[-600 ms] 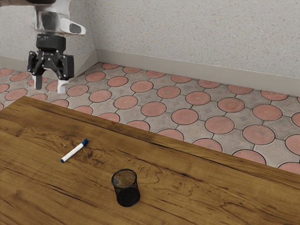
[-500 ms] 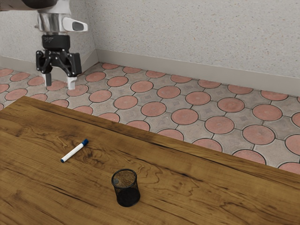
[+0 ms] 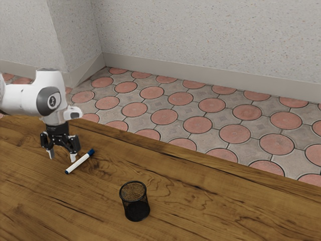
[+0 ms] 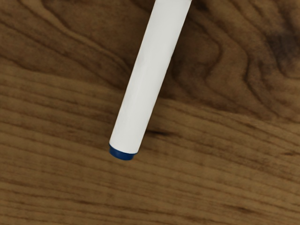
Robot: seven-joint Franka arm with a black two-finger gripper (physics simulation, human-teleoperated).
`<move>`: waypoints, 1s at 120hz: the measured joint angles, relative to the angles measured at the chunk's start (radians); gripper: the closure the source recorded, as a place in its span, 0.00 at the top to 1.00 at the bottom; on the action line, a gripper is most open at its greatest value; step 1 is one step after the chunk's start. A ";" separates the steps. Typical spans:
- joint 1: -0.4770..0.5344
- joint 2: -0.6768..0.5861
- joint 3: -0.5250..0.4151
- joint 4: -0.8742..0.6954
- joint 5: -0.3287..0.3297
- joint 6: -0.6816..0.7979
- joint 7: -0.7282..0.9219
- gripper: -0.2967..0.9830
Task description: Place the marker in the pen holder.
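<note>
White is the barrel of the marker [image 3: 78, 164], and it has a blue cap [image 3: 91, 152] on one end and a small blue plug [image 3: 67, 172] on the other. In the exterior view, it lies flat on the wooden table [image 3: 200, 201], not far from the long edge which borders the tiled floor [image 3: 198, 124]. It lies aslant to this edge, with the cap pointing to it and the plug turned away. The pen holder [image 3: 135, 207], made of black mesh, stands upright on the same table. It is farther from that long edge than the marker, and well apart from it, toward the exterior view's right. The gripper [image 3: 61, 157] hangs low over the table, on the marker's side toward the exterior view's left. Its jaws are apart, pointing down, and the marker is not between them. One fingertip appears just beside the barrel; if it touches, I cannot tell. The white arm [image 3: 25, 99] comes from the exterior view's left.

In the wrist view, the marker is seen from near, lying on the wood under the hand. The white barrel runs out of the view, and its other end finishes with the blue plug. Around it, the brown grain makes curved lines, with one dark patch [image 4: 282, 44].
</note>
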 joint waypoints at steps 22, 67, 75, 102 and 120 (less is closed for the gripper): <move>0.013 0.038 -0.001 -0.072 0.002 0.247 0.143 0.66; -0.006 0.057 -0.006 -0.113 -0.005 0.403 0.342 0.48; -0.003 0.057 -0.006 -0.126 -0.008 0.423 0.366 0.46; 0.004 0.057 -0.006 -0.149 -0.048 0.467 0.430 0.32; 0.010 0.056 -0.006 -0.158 -0.082 0.487 0.461 0.26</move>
